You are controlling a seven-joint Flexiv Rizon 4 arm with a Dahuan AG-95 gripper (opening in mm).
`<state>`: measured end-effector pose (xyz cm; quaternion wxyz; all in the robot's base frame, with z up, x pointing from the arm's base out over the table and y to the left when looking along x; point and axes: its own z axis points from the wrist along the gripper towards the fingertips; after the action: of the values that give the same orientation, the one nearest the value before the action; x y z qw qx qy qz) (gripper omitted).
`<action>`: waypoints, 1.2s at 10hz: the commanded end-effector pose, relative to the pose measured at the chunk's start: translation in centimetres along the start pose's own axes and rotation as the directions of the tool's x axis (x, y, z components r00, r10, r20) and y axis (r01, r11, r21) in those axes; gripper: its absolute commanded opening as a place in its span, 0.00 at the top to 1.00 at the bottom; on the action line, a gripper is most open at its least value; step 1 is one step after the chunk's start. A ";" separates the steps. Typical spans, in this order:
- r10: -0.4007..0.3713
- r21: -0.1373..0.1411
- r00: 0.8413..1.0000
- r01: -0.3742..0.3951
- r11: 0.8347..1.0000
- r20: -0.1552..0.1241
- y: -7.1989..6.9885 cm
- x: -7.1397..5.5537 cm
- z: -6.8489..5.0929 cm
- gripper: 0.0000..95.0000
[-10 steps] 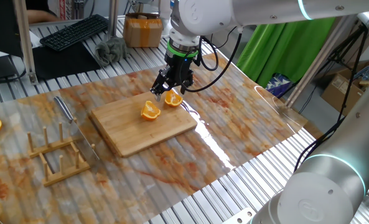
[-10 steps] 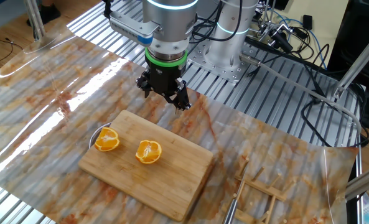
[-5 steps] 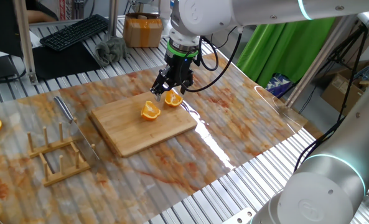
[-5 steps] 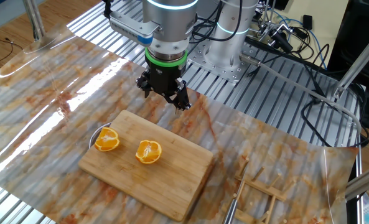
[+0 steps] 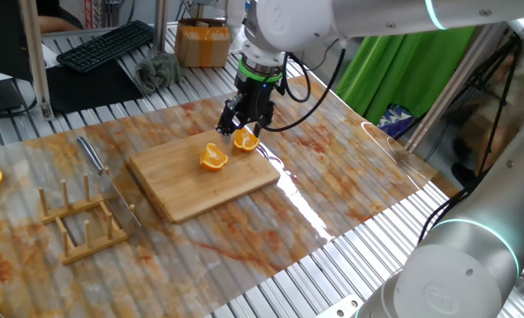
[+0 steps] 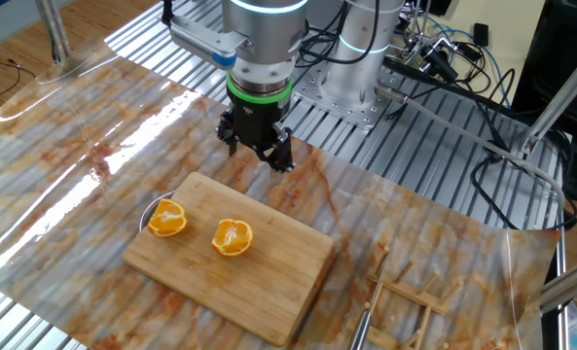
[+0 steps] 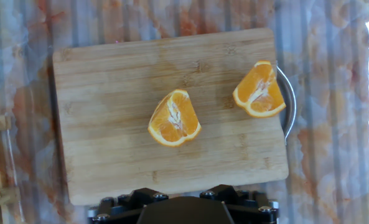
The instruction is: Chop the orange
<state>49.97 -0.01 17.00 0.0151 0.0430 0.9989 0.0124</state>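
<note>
I see the orange as two wedges, both on the board (image 7: 109, 81), cut faces up, bright flesh ringed by pale rind. Neither sits between the jaws of the gripper (image 6: 257, 157); both lie lower than them and off to one side, untouched. One wedge (image 7: 175, 118) rests near the board's middle, straight out ahead of the jaws in the hand view. The other wedge (image 7: 259, 90) lies at the board's short edge, further to the right in that view. The two are apart, not touching.
</note>
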 end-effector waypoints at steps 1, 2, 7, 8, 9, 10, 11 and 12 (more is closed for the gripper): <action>0.045 -0.009 0.999 -0.045 0.999 0.011 0.0 0.0 0.0 1.00; 0.049 -0.009 0.999 -0.048 0.999 0.010 0.0 0.0 0.0 1.00; 0.032 -0.005 0.999 -0.032 0.999 0.007 0.0 0.0 0.0 1.00; 0.033 -0.002 0.999 -0.033 0.999 0.007 0.0 0.0 0.0 1.00; 0.033 -0.002 0.999 -0.033 0.999 0.007 0.0 0.0 0.0 1.00; 0.033 -0.002 0.999 -0.033 0.999 0.007 0.0 0.0 0.0 1.00; 0.033 -0.002 0.999 -0.033 0.999 0.007 0.0 0.0 0.0 1.00; 0.033 -0.002 0.999 -0.033 0.999 0.007 0.0 0.0 0.0 1.00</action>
<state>50.00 0.01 17.00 0.0186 0.0596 0.9980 0.0140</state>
